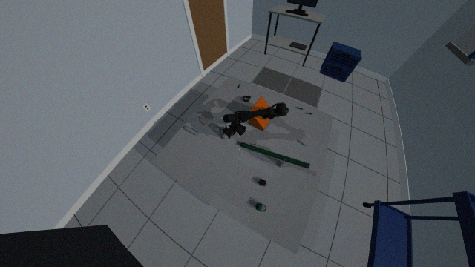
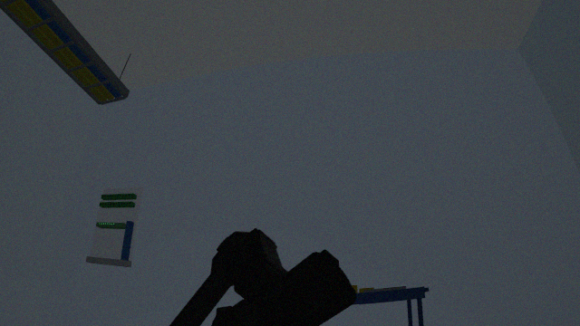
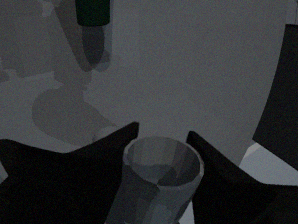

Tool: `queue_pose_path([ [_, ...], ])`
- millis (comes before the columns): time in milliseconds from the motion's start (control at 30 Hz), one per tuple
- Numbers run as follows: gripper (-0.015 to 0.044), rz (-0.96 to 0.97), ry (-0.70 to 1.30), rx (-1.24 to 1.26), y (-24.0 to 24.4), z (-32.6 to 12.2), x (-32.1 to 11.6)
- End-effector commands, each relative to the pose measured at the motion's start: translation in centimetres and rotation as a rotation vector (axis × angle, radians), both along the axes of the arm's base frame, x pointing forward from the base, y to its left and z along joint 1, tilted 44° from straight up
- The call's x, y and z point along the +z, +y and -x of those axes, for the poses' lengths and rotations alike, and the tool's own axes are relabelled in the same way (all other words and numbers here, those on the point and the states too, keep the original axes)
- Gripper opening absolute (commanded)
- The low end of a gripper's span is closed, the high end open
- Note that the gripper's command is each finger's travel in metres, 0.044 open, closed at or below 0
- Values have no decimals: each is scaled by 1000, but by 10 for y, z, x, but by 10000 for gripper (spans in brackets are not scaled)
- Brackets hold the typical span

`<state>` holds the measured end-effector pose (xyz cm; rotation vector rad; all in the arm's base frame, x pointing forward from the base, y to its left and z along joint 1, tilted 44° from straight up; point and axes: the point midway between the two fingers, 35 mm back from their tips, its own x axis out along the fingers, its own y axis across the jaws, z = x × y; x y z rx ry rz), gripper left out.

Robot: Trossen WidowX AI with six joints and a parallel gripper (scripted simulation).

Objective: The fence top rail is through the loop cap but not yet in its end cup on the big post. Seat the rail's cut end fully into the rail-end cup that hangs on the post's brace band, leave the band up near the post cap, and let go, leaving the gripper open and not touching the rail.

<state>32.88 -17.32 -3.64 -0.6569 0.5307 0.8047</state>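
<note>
The green rail (image 1: 265,151) (image 3: 93,12) lies across the middle in the top view and passes a thin loop at the small grey loop cap (image 1: 280,163). One rail end shows at the top left of the wrist view, apart from my fingers. My gripper (image 1: 228,134) (image 3: 163,132) is shut on the grey rail-end cup (image 3: 150,200), a round hollow cup with its open mouth up between the fingers. In the top view a pale bit (image 1: 224,136) shows beside the fingers, just left of the rail's near end. The post, its brace band and its cap cannot be made out.
An orange block (image 1: 260,124) is under the arm. A black part (image 1: 262,182) and a green ringed part (image 1: 260,207) lie below the rail. A black ring (image 1: 246,99) and a thin grey piece (image 1: 301,142) lie around the arm. A pale long piece (image 1: 190,129) is at left.
</note>
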Motion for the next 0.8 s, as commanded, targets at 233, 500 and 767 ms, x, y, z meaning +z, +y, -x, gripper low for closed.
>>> queue_pose_path([
  [233,0,7,-35,36,0,6,-1],
  [500,0,12,-62,66,0,10,-1],
  [767,0,17,-90,98,1,14,-1],
])
